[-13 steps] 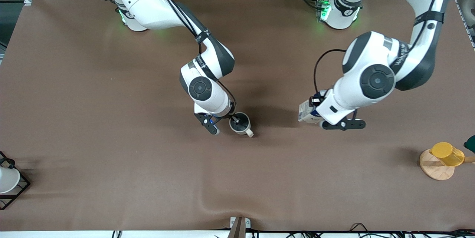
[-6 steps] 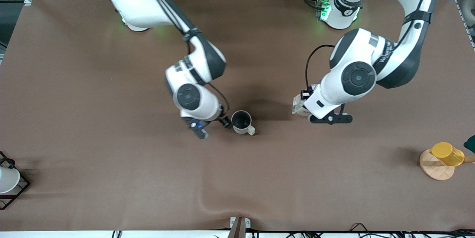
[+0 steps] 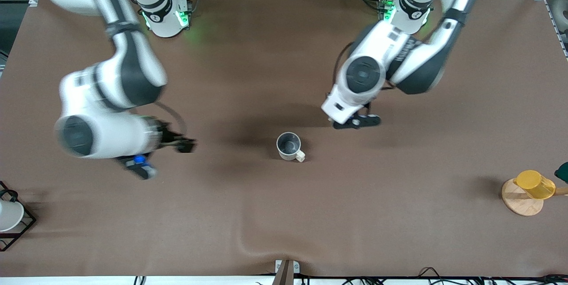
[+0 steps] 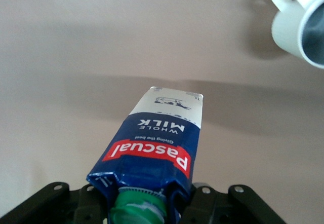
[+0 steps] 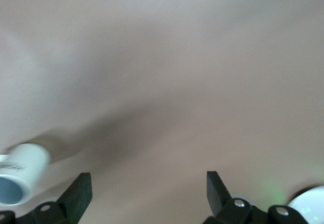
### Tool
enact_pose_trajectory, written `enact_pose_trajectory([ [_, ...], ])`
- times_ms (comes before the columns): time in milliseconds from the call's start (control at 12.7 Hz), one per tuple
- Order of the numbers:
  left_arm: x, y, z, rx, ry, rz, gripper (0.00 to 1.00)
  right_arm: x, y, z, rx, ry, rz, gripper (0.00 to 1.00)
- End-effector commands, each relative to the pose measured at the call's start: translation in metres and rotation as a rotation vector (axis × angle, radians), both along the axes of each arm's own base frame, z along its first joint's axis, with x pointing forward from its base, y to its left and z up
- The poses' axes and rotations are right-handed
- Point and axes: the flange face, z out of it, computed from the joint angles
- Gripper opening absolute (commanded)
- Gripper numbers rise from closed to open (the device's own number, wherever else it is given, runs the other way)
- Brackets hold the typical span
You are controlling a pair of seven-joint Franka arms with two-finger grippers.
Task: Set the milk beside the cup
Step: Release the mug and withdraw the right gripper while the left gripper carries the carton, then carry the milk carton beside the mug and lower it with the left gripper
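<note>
The cup (image 3: 289, 146), a cream-white mug with a grey interior, stands upright mid-table with its handle toward the front camera. It also shows in the left wrist view (image 4: 304, 29) and the right wrist view (image 5: 20, 178). My left gripper (image 3: 355, 121) is shut on the milk (image 4: 162, 133), a dark-blue carton with a red band and a green cap (image 4: 139, 210). It holds it above bare table, apart from the cup, toward the left arm's end. In the front view the arm hides the milk. My right gripper (image 3: 179, 145) is open and empty, well away from the cup toward the right arm's end; its fingers (image 5: 78, 193) stand wide apart.
A yellow cup (image 3: 534, 184) hangs on a wooden stand with a round base at the left arm's end. A black wire rack (image 3: 20, 227) with a white cup (image 3: 8, 215) with a black handle stands at the right arm's end. The brown table cover has a fold (image 3: 248, 245) near the front edge.
My right gripper has left the cup and swung far toward the right arm's end. My left gripper has carried the milk toward the cup and the bases. The cup has stayed put.
</note>
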Motion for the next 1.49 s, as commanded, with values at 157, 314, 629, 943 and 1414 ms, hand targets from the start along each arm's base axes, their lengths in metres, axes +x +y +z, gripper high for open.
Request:
enact_pose_trajectory([
  [157,-0.028,-0.094,-0.009,0.027,-0.041,0.130,0.00,0.006,-0.134,0.001,0.070,-0.023,0.194,1.00],
  [314,-0.039,-0.125,-0.017,0.009,-0.061,0.141,0.00,0.004,-0.168,0.005,0.074,-0.035,0.214,1.00],
  [629,-0.035,-0.145,-0.042,-0.058,-0.113,0.127,0.00,-0.032,-0.162,0.035,0.055,-0.105,0.204,1.00],
  [943,-0.029,-0.141,-0.045,-0.040,-0.157,0.009,0.00,-0.109,-0.149,0.092,0.033,-0.222,0.215,1.00],
  [1414,-0.015,-0.138,-0.059,-0.060,-0.181,0.002,0.00,-0.146,-0.150,0.151,0.010,-0.325,0.218,1.00],
])
